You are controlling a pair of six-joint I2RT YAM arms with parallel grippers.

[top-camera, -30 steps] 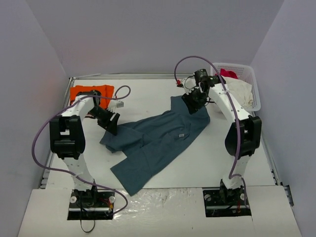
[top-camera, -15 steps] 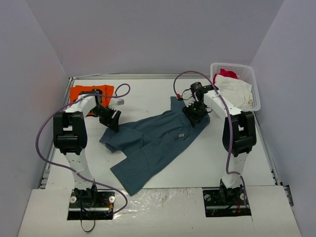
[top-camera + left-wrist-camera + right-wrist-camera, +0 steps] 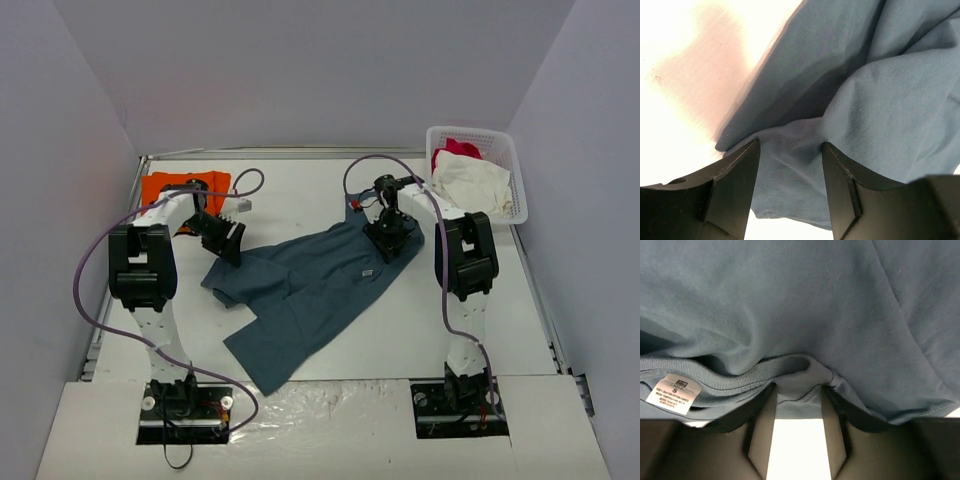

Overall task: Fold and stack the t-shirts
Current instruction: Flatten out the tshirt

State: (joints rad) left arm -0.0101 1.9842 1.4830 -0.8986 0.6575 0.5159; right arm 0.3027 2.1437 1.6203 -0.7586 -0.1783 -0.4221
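Right hand farther left and lower, now on the slate-blue t-shirt's far end.

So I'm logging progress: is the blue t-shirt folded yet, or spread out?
Spread out, not folded: the blue t-shirt lies sprawled and rumpled across the table, with no tidy fold visible from above.

White table: matte, bare patch also seen in left wrist view, brightly lit. White slatted plastic basket at far right corner, against the right wall. Basket contents: white garment, crumpled, heaped to the rim; red-pink garment behind it at the far side, only partly showing. Plain grey walls enclose the table on three sides.
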